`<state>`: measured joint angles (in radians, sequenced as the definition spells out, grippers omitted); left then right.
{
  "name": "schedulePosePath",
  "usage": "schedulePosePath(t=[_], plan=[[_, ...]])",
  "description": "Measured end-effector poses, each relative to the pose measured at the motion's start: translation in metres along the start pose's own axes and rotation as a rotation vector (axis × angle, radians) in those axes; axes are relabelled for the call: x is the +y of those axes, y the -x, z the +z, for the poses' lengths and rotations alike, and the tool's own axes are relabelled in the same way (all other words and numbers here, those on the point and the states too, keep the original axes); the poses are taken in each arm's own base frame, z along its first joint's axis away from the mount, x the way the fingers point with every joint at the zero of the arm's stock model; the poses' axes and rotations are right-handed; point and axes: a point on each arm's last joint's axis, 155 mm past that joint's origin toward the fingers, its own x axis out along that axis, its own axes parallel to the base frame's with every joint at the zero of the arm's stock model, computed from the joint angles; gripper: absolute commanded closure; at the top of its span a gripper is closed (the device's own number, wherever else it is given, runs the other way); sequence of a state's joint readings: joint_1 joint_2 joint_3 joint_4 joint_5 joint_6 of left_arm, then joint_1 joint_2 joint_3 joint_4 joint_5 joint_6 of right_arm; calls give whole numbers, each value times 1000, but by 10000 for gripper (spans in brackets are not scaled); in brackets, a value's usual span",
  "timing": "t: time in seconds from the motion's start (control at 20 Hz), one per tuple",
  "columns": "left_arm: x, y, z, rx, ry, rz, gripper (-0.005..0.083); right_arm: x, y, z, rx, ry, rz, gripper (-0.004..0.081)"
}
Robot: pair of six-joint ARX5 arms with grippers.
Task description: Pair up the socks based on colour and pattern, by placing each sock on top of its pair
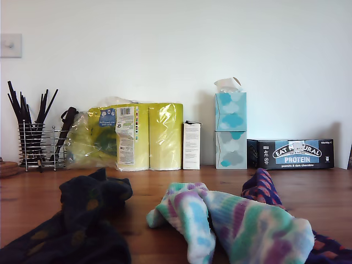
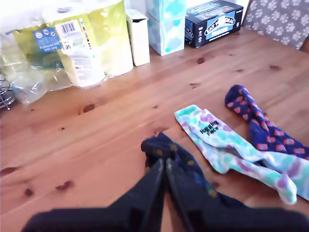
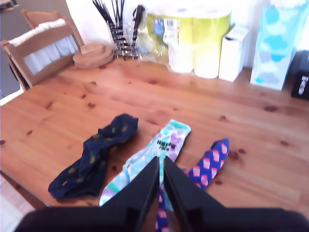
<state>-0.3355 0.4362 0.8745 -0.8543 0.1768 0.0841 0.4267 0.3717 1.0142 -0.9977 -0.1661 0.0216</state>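
step: no grasp in progress. By my read this is between picks, or the pairing is close to done, since the socks lie in three colour groups.
my first end effector (image 2: 163, 163): fingers pressed together, nothing between them, hanging above the dark dotted heap.
my second end effector (image 3: 161, 163): fingers pressed together, empty, raised over the tie-dye socks.
dark dotted socks (image 2: 153, 145): bunched heap on the tabletop (image 2: 96, 140), at the exterior view's left, apart from the others.
tie-dye socks (image 2: 212, 133): middle of the exterior view, one with black lettering on the cuff.
orange-spotted socks (image 2: 251, 111): at the exterior view's right, touching the tie-dye, with part of them under it.
sock count: three kinds. Tie-dye looks like two overlapped, and so does the dotted heap. I cannot tell whether the spotted group is one or two.
next move: if a sock is unpaired, spread the fingers, come down on a cuff, and pinch one layer only. The tie-dye/spotted overlap risks dragging the wrong sock.
background count: one toilet roll pack (image 1: 137, 135), two stacked tissue boxes (image 1: 230, 129), one snack bar box (image 1: 297, 154).
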Motion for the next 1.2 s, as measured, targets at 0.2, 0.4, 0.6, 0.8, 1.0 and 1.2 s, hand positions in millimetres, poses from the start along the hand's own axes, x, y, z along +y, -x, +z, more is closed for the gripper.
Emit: schedulePosePath(t=[0.2,0.4,0.6,0.8,1.0,1.2], plan=[[-4,5,-24,83,60,-10,797,0,1,-22,83,-18,-3,783],[-5,6,-36,129,72,-12,797,-1,-2,-34,145,-28,-5,783],[-5,6,-36,129,72,-12,797,-4,-4,-36,159,-30,-15,783],[-5,6,-36,129,72,-12,797,-4,-4,-36,159,-30,-16,783],[-5,6,-36,130,72,-12,797,-4,-4,-36,159,-30,-16,783],[-5,6,-37,132,73,-12,797,-4,-4,-36,159,-30,-16,783]])
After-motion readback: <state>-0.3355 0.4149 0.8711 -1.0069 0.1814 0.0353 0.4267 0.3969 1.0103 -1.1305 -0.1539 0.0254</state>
